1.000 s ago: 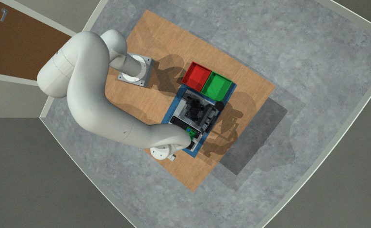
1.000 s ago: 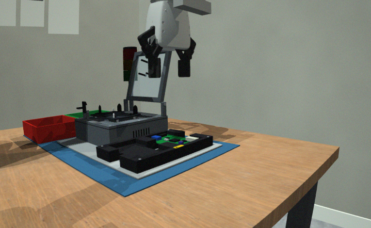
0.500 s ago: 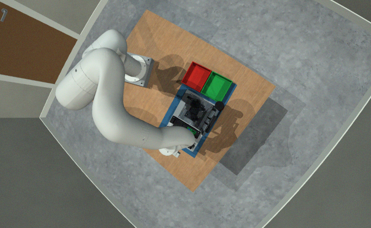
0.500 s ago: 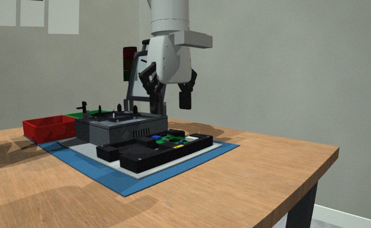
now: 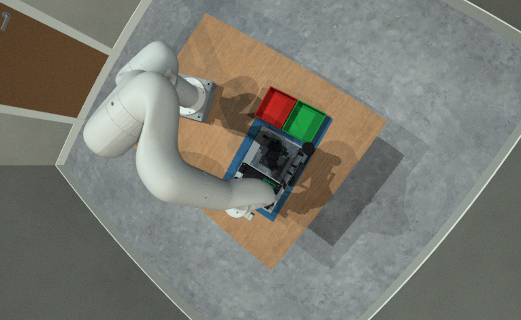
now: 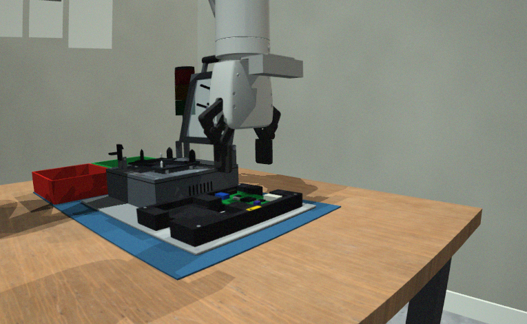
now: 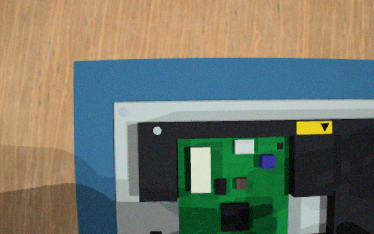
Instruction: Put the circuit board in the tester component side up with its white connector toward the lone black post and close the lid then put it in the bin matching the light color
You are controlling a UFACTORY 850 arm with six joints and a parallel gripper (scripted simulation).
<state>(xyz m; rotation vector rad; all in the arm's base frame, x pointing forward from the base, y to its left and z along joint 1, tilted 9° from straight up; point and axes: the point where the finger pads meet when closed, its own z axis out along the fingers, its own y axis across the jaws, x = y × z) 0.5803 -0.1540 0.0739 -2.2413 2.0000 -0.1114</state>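
The green circuit board [image 7: 231, 182] lies component side up in the black tray [image 6: 221, 211], its white connector [image 7: 200, 169] toward the tray's outer end. It also shows in the side view [image 6: 246, 198]. My gripper [image 6: 243, 147] is open and empty, hanging above the board, with its fingers a short way over the tray. The grey tester [image 6: 171, 178] stands behind the tray with its lid [image 6: 195, 108] raised upright. The signal light [image 6: 183, 90] stands behind the lid and looks unlit.
A red bin [image 5: 276, 107] and a green bin [image 5: 304, 121] stand side by side beyond the tester. A blue mat [image 6: 184, 249] and a grey plate lie under the tray and tester. A lone black post [image 6: 118, 154] stands at the tester's far left.
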